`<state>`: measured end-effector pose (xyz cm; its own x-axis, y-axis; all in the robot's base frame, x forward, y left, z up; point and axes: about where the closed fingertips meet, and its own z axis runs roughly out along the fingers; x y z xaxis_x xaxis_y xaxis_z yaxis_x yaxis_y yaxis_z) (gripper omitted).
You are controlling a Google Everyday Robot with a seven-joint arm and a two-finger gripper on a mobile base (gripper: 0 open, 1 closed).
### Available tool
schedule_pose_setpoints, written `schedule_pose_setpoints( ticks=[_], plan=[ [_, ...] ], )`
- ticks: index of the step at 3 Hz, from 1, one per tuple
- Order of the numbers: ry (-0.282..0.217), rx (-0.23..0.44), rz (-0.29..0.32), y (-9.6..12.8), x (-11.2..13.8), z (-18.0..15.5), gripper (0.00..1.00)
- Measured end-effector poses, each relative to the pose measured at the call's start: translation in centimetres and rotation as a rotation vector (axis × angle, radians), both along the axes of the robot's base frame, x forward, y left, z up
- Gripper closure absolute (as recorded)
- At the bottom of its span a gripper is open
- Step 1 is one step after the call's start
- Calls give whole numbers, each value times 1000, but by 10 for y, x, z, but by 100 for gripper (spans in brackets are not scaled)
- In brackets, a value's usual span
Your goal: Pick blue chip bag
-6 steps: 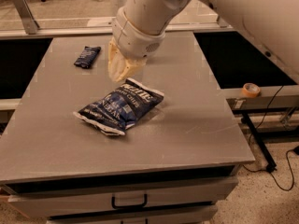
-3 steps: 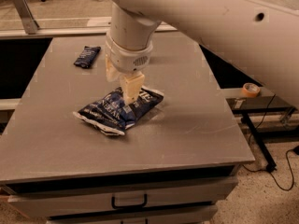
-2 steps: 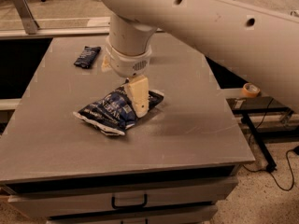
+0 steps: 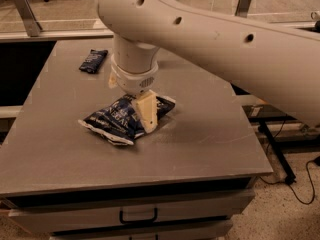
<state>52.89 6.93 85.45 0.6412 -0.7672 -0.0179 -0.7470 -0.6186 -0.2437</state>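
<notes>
The blue chip bag point(image 4: 112, 119) is a puffy navy bag with white lettering and lies flat on the grey table point(image 4: 210, 134), slightly left of its middle. My gripper point(image 4: 136, 112) points straight down onto the bag's right half, with its jaws open. One cream finger point(image 4: 147, 111) stands against the bag's near right side and its tip reaches the table top. The other finger is hidden behind the wrist on the bag's far side. The bag rests on the table.
A small flat dark blue snack packet point(image 4: 93, 60) lies at the table's back left. My thick white arm point(image 4: 225, 39) spans the upper right. A drawer handle point(image 4: 137, 216) sits below the front edge. Cables lie on the floor point(image 4: 295, 184) at the right.
My gripper has come down from above the bag and now sits low over its right half, one finger touching the table. The bag has not moved.
</notes>
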Motion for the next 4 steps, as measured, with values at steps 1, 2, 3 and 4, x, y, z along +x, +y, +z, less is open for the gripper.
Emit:
schedule_pose_setpoints(
  ticks=[1,2,3,4],
  plan=[
    [1,-13,10,0,0,-6,40],
    [7,-12,16,0,1,-7,63],
    [8,-1,18,-1,2,-2,87],
    [-7,71,14,-16,-3,31,100]
  ],
)
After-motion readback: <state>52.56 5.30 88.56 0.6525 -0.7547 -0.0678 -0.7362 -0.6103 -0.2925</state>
